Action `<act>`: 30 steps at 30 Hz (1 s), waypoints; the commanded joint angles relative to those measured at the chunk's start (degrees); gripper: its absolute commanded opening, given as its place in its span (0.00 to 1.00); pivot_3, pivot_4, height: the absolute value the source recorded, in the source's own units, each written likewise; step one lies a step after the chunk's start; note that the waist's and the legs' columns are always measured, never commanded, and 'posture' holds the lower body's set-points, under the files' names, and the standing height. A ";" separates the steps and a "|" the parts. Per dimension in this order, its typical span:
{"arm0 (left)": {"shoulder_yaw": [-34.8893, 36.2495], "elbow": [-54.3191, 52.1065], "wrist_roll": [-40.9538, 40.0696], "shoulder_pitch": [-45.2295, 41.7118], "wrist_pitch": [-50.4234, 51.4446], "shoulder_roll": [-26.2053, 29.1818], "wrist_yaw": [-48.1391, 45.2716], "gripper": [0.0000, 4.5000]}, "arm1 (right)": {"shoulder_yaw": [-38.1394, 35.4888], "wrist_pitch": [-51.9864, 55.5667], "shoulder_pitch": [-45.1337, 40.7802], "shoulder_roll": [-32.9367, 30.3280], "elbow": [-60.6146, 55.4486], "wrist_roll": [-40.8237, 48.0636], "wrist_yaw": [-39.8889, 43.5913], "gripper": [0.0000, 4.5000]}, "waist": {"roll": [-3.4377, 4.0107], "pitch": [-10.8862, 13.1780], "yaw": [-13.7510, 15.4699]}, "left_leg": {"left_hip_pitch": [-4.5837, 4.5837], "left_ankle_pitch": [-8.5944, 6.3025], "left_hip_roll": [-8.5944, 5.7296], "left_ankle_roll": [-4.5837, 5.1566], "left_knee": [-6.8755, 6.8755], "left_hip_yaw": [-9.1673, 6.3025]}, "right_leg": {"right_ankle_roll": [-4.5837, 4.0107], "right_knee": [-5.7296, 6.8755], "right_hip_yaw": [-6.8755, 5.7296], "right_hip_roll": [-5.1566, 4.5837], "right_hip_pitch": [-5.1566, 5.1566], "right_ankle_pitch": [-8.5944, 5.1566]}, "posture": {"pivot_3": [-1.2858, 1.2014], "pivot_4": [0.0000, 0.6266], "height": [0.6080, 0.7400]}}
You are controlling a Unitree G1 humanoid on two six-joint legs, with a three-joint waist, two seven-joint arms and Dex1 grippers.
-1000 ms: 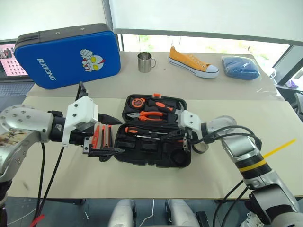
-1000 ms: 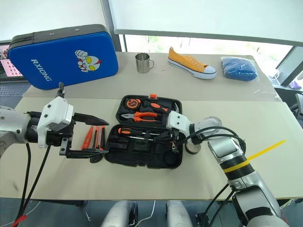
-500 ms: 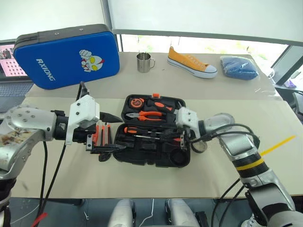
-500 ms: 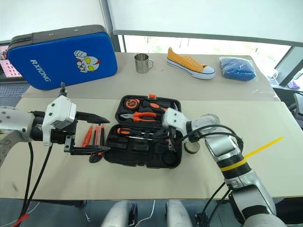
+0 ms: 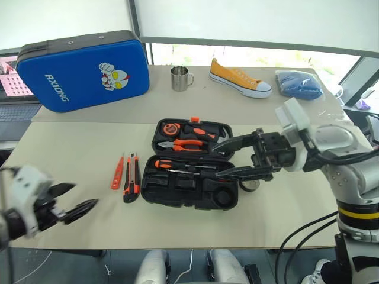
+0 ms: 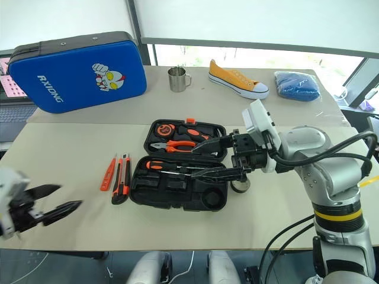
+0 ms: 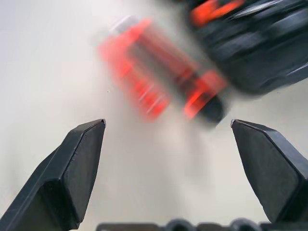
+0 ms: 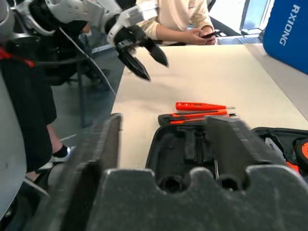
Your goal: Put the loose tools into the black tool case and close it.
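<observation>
A: Item one, the black tool case (image 5: pixel 192 165)?
B: Lying open at frame centre, pliers (image 5: pixel 188 144) and a screwdriver (image 5: pixel 177 164) sitting in its recesses. The right gripper (image 5: pixel 232 158) is hovering over its right half, fingers spread wide, holding nothing.

A: Loose tools?
B: A slim orange tool (image 5: pixel 118 172) and an orange-black utility knife (image 5: pixel 131 177) are lying just left of the case. The left gripper (image 5: pixel 72 202) is hanging at lower left, well apart from them, fingers wide and empty.

A: Surroundings?
B: A blue case (image 5: pixel 83 69) is standing upper left; a metal mug (image 5: pixel 180 77), a yellow shoe (image 5: pixel 240 78) and a blue bundle (image 5: pixel 301 84) are lining the far table.
</observation>
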 commanded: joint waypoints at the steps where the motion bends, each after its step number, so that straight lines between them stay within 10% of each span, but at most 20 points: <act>1: 0.97 -2.37 2.69 2.85 -1.59 -0.24 1.26 1.00 | -0.12 -2.49 -0.14 -1.01 -0.74 0.27 0.90 0.99 | -0.02 0.00 0.29 | 0.02 0.00 -0.02 0.00 0.00 0.01 | 0.00 -0.01 0.00 -0.01 0.02 0.00 | 0.52 0.24 0.99; 6: -3.13 -3.15 0.51 -2.47 8.14 7.15 3.67 1.00 | 0.75 -4.28 1.01 -1.09 -1.56 -0.70 0.16 0.99 | -0.15 -0.08 0.55 | -0.01 0.03 -0.03 -0.05 0.01 0.00 | 0.00 -0.01 -0.02 -0.02 0.00 0.00 | 0.52 0.24 0.99; 12: -20.30 5.28 -7.79 -37.55 38.60 15.59 10.87 1.00 | -0.26 -4.38 4.92 -0.25 -6.00 0.21 -4.14 0.99 | -0.21 -0.08 0.69 | 0.00 0.11 -0.05 -0.18 -0.03 -0.05 | -0.01 0.04 -0.08 0.05 -0.01 0.07 | 0.52 0.24 0.99; 20: -43.77 29.37 -7.25 -63.56 40.21 13.81 19.72 1.00 | -1.62 -3.73 10.95 1.09 -12.57 1.93 -11.46 0.99 | -0.30 -0.04 -0.11 | -0.16 0.10 -0.12 -0.21 -0.08 -0.08 | -0.06 0.12 -0.05 0.17 -0.23 0.10 | 0.52 0.24 0.99; 30: -57.78 41.14 -3.60 -75.15 40.20 9.41 19.87 1.00 | -1.14 -4.65 14.46 2.41 -15.40 1.94 -17.96 0.99 | -0.34 -0.02 0.15 | -0.37 0.12 -0.18 -0.24 0.04 -0.10 | -0.03 0.06 -0.12 0.14 -0.27 0.10 | 0.52 0.24 0.99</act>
